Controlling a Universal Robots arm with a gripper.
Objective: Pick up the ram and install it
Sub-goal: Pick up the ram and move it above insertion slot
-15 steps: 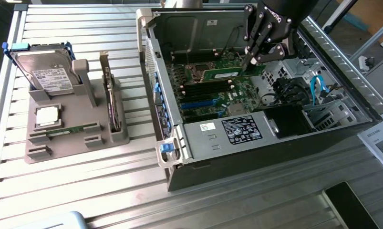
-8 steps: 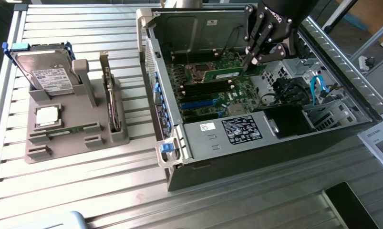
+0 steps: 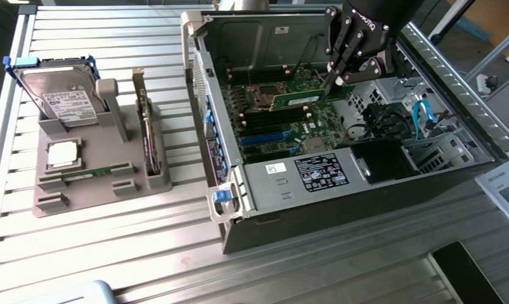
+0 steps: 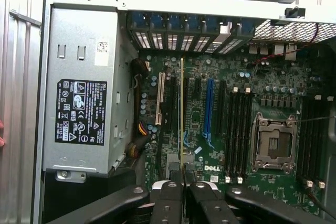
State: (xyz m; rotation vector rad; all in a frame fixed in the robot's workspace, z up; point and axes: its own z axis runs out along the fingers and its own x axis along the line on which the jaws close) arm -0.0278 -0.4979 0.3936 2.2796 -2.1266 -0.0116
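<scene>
Looking down on the slatted metal table (image 3: pixel 110 253), I see the open computer case (image 3: pixel 263 28) lying on its side towards the exterior view's right, its inside facing up. Within it the green motherboard (image 3: pixel 271 126) covers the floor, and the grey power supply (image 3: pixel 314 174) with its black label sits at the near end.

On the exterior view's left, well apart from the case, a grey holder (image 3: pixel 94 183) stands on the table. It carries a hard drive (image 3: pixel 64 95) upright at the back, a taller card (image 3: pixel 144 126) on edge along its side, and a second green stick (image 3: pixel 97 171) lying low in a slot.

My gripper (image 3: pixel 337 77) reaches down into the case from above, its fingers clenched on the ram (image 3: pixel 301 98). I hold the stick by one end, long edge towards the board, above the expansion slots. From my wrist the ram (image 4: pixel 181 114) shows edge-on as a thin line running out from between my fingers (image 4: pixel 167 198) over the board's slots. Whether it touches the board, I cannot tell.
</scene>
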